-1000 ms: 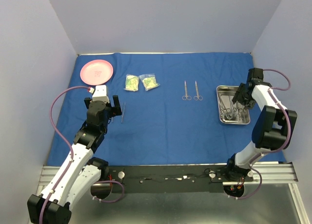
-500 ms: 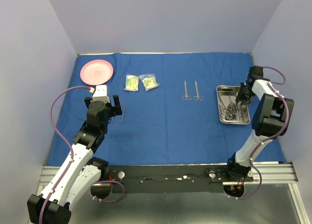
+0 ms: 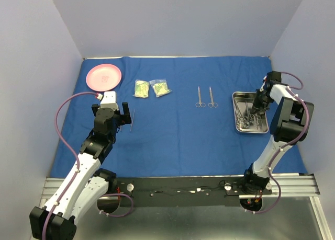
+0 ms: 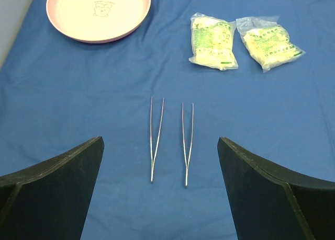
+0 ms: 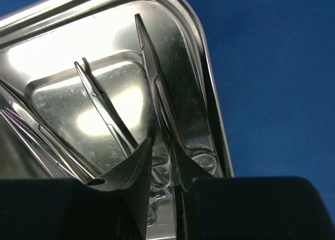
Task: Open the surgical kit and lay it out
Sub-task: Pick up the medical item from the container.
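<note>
The royal-blue cloth (image 3: 172, 133) lies spread flat over the table. Two forceps (image 3: 206, 97) lie side by side near its middle, and two yellow-green packets (image 3: 151, 88) lie further left. In the left wrist view two tweezers (image 4: 187, 143) lie parallel just ahead of my left gripper (image 4: 159, 140), which is wide open and holds nothing. The steel tray (image 3: 235, 112) stands at the right with several instruments inside. My right gripper (image 5: 162, 146) reaches down into the tray (image 5: 204, 57), its fingers closing on the shank of one forceps (image 5: 152, 67).
A pink plate (image 3: 103, 77) sits at the cloth's far left corner, also in the left wrist view as the pink plate (image 4: 98, 12). Pale walls enclose the table on three sides. The arm bases and a black rail run along the near edge.
My right gripper has dipped into the tray and its jaws are closing around a forceps. The left arm has stayed still.
</note>
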Motion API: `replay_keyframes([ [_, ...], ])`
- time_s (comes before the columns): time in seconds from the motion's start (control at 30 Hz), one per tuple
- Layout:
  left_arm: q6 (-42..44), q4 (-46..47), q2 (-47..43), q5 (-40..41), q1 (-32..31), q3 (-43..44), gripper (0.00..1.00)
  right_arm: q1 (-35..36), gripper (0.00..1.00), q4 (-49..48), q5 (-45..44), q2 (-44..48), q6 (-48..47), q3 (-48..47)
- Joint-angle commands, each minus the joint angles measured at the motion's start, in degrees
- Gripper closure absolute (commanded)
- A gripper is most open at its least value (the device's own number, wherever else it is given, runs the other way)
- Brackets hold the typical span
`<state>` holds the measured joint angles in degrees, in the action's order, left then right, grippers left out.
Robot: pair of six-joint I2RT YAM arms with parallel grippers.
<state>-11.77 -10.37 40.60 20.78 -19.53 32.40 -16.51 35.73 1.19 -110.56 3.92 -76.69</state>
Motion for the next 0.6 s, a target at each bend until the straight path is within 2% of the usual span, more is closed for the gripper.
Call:
replay_keyframes([
  [0.0, 0.61, 1.49, 0.09, -0.91, -0.16, -0.50, 0.01, -0.54, 0.73, 1.80, 1.97, -2.72, -1.46, -3.03],
  [0.07, 0.69, 1.58, 0.18, -1.00, -0.16, -0.59, 0.01, -0.54, 0.74, 2.15, 2.23, -2.99, -1.90, -3.73],
  [0.37, 0.87, 1.49, 0.27, -1.35, -0.16, -0.50, 0.01, -0.54, 0.99, 4.27, 3.29, -3.26, -3.13, -3.83],
  [0.57, 0.87, 1.58, 0.27, -1.26, -0.16, -0.41, 0.01, -0.45, 0.99, 3.65, 1.28, 2.09, -3.31, -2.42],
])
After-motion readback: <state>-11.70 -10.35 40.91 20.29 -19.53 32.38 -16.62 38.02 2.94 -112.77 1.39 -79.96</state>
